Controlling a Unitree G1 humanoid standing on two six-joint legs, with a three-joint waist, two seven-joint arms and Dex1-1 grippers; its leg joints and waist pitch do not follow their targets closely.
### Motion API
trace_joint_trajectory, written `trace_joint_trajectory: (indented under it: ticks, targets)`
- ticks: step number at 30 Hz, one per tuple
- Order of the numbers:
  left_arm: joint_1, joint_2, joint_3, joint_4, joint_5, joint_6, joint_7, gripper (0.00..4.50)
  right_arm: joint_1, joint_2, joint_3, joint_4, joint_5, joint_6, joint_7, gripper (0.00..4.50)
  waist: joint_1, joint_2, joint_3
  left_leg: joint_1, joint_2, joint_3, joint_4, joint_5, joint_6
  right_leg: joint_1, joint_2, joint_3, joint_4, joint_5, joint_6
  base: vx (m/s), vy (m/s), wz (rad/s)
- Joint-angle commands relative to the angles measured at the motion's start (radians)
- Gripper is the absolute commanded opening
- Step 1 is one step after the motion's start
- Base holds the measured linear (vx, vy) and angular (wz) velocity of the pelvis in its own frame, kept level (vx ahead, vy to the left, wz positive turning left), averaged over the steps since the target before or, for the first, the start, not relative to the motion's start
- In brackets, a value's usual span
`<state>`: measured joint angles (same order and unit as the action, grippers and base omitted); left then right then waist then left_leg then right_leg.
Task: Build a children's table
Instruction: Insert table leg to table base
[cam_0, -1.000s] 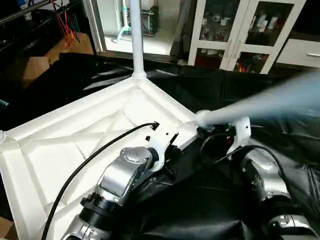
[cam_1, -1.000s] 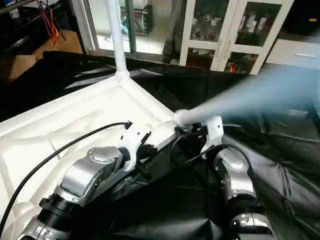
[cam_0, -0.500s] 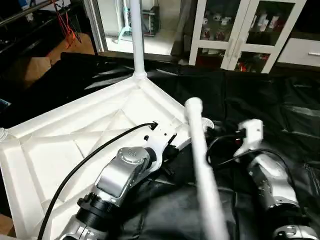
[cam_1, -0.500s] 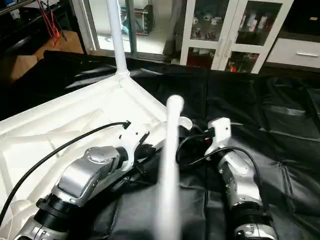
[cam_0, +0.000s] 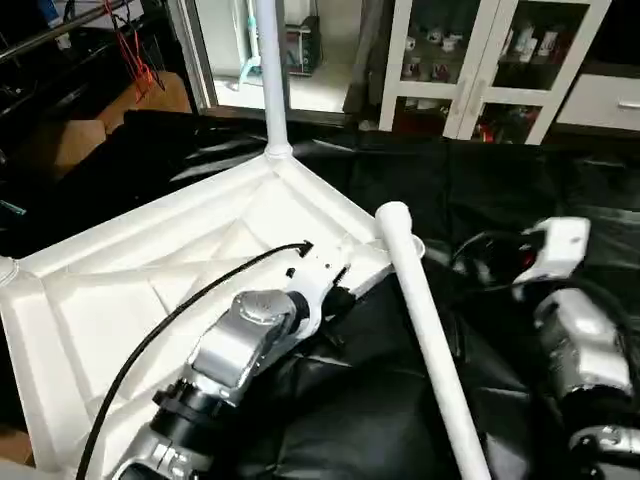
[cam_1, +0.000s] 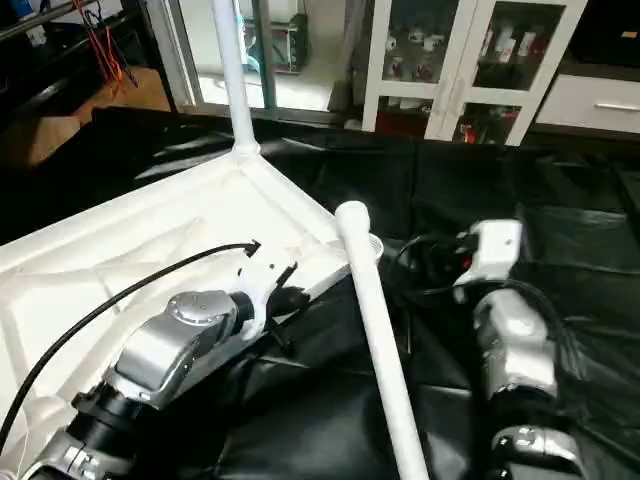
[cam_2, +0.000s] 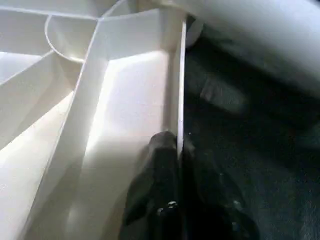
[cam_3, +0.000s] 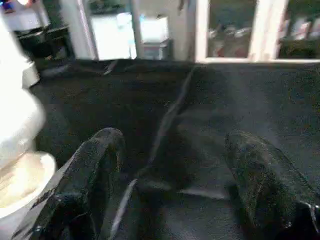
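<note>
The children's table's white tabletop (cam_0: 150, 270) lies underside up on a black sheet. One leg (cam_0: 268, 80) stands upright in its far corner socket. A second leg (cam_0: 430, 340) has its end at the near right corner socket (cam_1: 370, 245) and slants toward me. My left gripper (cam_2: 177, 145) is shut on the tabletop's thin rim (cam_2: 175, 90) beside that corner, and its wrist (cam_0: 320, 275) sits over the edge. My right gripper (cam_3: 172, 137) stands open with nothing between its fingers, off to the right of the slanting leg (cam_3: 15, 115). Its wrist (cam_0: 555, 250) is over the sheet.
The black sheet (cam_0: 500, 180) covers the ground around the tabletop. White glass-door cabinets (cam_0: 480, 60) stand at the back and a brown box (cam_0: 60, 130) at the far left. A black cable (cam_0: 200, 290) runs along my left arm.
The loose leg has swung from pointing up to the right to slanting down toward me, its end staying at the corner socket. My right gripper has drawn back to the right.
</note>
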<state>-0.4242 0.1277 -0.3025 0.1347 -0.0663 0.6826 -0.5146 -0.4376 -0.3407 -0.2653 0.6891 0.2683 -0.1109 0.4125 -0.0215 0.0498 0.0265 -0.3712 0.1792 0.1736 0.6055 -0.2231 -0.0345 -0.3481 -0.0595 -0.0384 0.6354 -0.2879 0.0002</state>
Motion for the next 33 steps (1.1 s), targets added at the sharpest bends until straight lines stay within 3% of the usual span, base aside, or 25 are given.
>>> trace_joint_trajectory:
  ticks: [1, 2, 5, 10, 15, 19, 21, 23, 24, 26, 28, 29, 30, 31, 32, 33]
  targets:
    - [-0.008, 0.021, 0.066, 0.008, -0.016, -0.040, -0.009, 0.58, -0.024, -0.021, -0.017, -0.001, 0.002, 0.020, -0.030, 3.56, 0.011, -0.020, -0.041, 0.002, 0.048, -0.019, -0.051, 0.041, 0.166, 0.039, -0.076, 0.037, -0.072, 0.219, -0.300, 0.000, 0.000, 0.00]
    - [-0.013, 0.027, 0.073, 0.004, -0.025, -0.054, -0.024, 0.66, -0.030, -0.027, -0.016, -0.010, -0.003, 0.038, -0.044, 3.56, 0.011, -0.016, -0.042, 0.003, 0.050, -0.021, -0.051, 0.055, 0.163, 0.037, -0.074, 0.037, -0.068, 0.236, -0.304, 0.000, 0.000, 0.00]
    - [-0.026, 0.078, 0.077, 0.021, -0.027, -0.104, -0.075, 0.91, -0.048, -0.032, -0.014, -0.063, 0.000, 0.098, -0.057, 3.56, 0.011, -0.016, -0.045, 0.002, 0.048, -0.021, -0.045, 0.098, 0.181, 0.037, -0.073, 0.037, -0.058, 0.315, -0.307, 0.000, 0.000, 0.00]
    - [-0.022, 0.141, 0.056, 0.035, -0.013, -0.134, -0.128, 1.25, -0.054, -0.018, 0.010, -0.140, 0.021, 0.161, -0.025, 3.56, 0.016, -0.014, -0.047, 0.003, 0.048, -0.022, -0.043, 0.120, 0.196, 0.039, -0.074, 0.036, -0.052, 0.369, -0.294, 0.000, 0.000, 0.00]
    - [-0.015, 0.173, 0.062, 0.016, -0.035, -0.094, -0.166, 1.67, -0.062, -0.021, 0.060, -0.218, 0.004, 0.292, -0.049, 3.56, 0.028, -0.010, -0.048, 0.007, 0.051, -0.022, -0.042, 0.145, 0.182, 0.036, -0.074, 0.035, -0.047, 0.374, -0.306, 0.000, 0.000, 0.00]
    - [-0.033, 0.174, 0.090, 0.014, -0.054, -0.086, -0.163, 2.04, -0.060, -0.028, 0.066, -0.291, 0.072, 0.380, 0.006, 3.56, 0.033, -0.014, -0.047, 0.006, 0.052, -0.020, -0.045, 0.110, 0.164, 0.038, -0.076, 0.038, -0.049, 0.359, -0.303, 0.000, 0.000, 0.00]
    - [-0.046, 0.163, 0.117, 0.007, -0.073, -0.089, -0.152, 2.17, -0.060, -0.037, 0.071, -0.316, 0.062, 0.381, 0.005, 3.82, 0.034, -0.013, -0.047, 0.004, 0.050, -0.020, -0.045, 0.102, 0.149, 0.039, -0.075, 0.038, -0.049, 0.354, -0.303, 0.000, 0.000, 0.00]
    - [-0.063, 0.137, 0.176, -0.057, -0.122, -0.123, -0.131, 2.34, -0.044, -0.073, 0.095, -0.437, 0.063, 0.470, 0.015, 3.91, 0.035, -0.006, -0.051, 0.004, 0.049, -0.023, -0.040, 0.128, 0.144, 0.042, -0.072, 0.039, -0.043, 0.392, -0.300, 0.000, 0.000, 0.00]
    - [-0.063, 0.137, 0.176, -0.057, -0.122, -0.123, -0.131, 2.44, -0.044, -0.073, 0.095, -0.437, 0.063, 0.470, 0.015, 4.01, 0.036, -0.010, -0.054, 0.003, 0.050, -0.026, -0.037, 0.150, 0.148, 0.045, -0.071, 0.039, -0.040, 0.423, -0.294, 0.000, 0.000, 0.00]
    - [-0.062, 0.137, 0.184, -0.088, -0.132, -0.134, -0.138, 2.59, -0.035, -0.090, 0.108, -0.487, 0.064, 0.513, 0.023, 4.31, 0.039, -0.010, -0.053, 0.000, 0.050, -0.025, -0.034, 0.182, 0.164, 0.039, -0.071, 0.037, -0.035, 0.472, -0.285, 0.000, 0.000, 0.00]
    - [-0.005, 0.163, 0.167, -0.214, -0.142, -0.144, -0.172, 2.60, 0.006, -0.152, 0.146, -0.642, 0.111, 0.732, 0.045, 4.35, 0.044, -0.012, -0.052, -0.001, 0.051, -0.024, -0.035, 0.164, 0.161, 0.042, -0.073, 0.040, -0.037, 0.457, -0.279, 0.000, 0.000, 0.00]
    - [-0.005, 0.163, 0.167, -0.214, -0.142, -0.144, -0.172, 2.61, 0.006, -0.152, 0.146, -0.642, 0.111, 0.732, 0.045, 4.43, 0.047, -0.019, -0.050, -0.003, 0.052, -0.025, -0.037, 0.155, 0.158, 0.046, -0.073, 0.041, -0.038, 0.444, -0.272, 0.000, 0.000, 0.00]
    - [0.024, 0.172, 0.162, -0.273, -0.146, -0.132, -0.175, 2.61, 0.015, -0.169, 0.151, -0.704, 0.148, 0.829, 0.036, 4.43, 0.047, -0.017, -0.048, -0.002, 0.053, -0.022, -0.038, 0.148, 0.154, 0.040, -0.073, 0.041, -0.040, 0.430, -0.268, 0.000, 0.000, 0.00]
    - [0.050, 0.182, 0.155, -0.325, -0.150, -0.123, -0.180, 2.61, 0.019, -0.182, 0.155, -0.755, 0.180, 0.908, 0.026, 4.43, 0.047, -0.019, -0.048, 0.000, 0.052, -0.022, -0.040, 0.137, 0.143, 0.042, -0.071, 0.042, -0.042, 0.405, -0.266, 0.000, 0.000, 0.00]
    - [0.063, 0.187, 0.152, -0.350, -0.151, -0.119, -0.182, 2.61, 0.021, -0.188, 0.156, -0.780, 0.196, 0.945, 0.021, 4.43, 0.048, -0.020, -0.049, -0.002, 0.054, -0.025, -0.040, 0.151, 0.139, 0.044, -0.071, 0.044, -0.039, 0.410, -0.259, 0.000, 0.000, 0.00]
    - [0.098, 0.196, 0.145, -0.425, -0.180, -0.075, -0.192, 2.61, 0.010, -0.182, 0.142, -0.842, 0.268, 1.067, -0.014, 4.43, 0.046, -0.020, -0.048, 0.002, 0.054, -0.022, -0.041, 0.150, 0.134, 0.038, -0.069, 0.044, -0.041, 0.401, -0.257, 0.000, 0.000, 0.00]
